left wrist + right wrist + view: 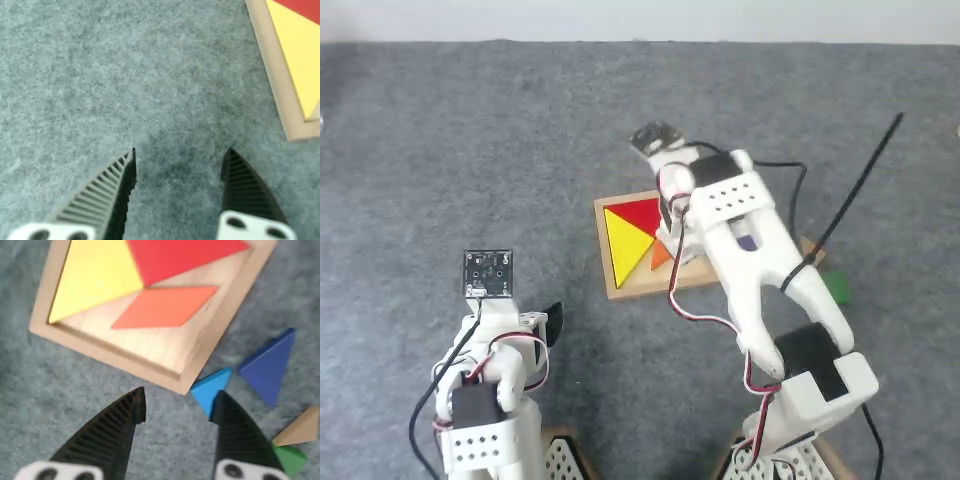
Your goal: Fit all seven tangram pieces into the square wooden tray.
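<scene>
The square wooden tray [165, 367] holds a yellow triangle [95, 275], a red triangle [175, 255] and an orange parallelogram [162, 306]. Just off one tray corner, on the carpet, lie a light blue triangle [210, 390], a dark blue triangle [270, 365], a tan triangle [300, 427] and a green piece [290, 460]. My right gripper [180, 396] is open, just outside the tray edge, one finger beside the light blue triangle. My left gripper [181, 152] is open over bare carpet, short of the tray's corner [280, 100]. From above, the right arm covers much of the tray [620, 285].
Grey carpet [470, 140] covers the table, with free room left of and behind the tray. The green piece [836, 288] and tan piece [812, 250] lie to the tray's right by the right arm. A black cable [860, 180] runs at the right.
</scene>
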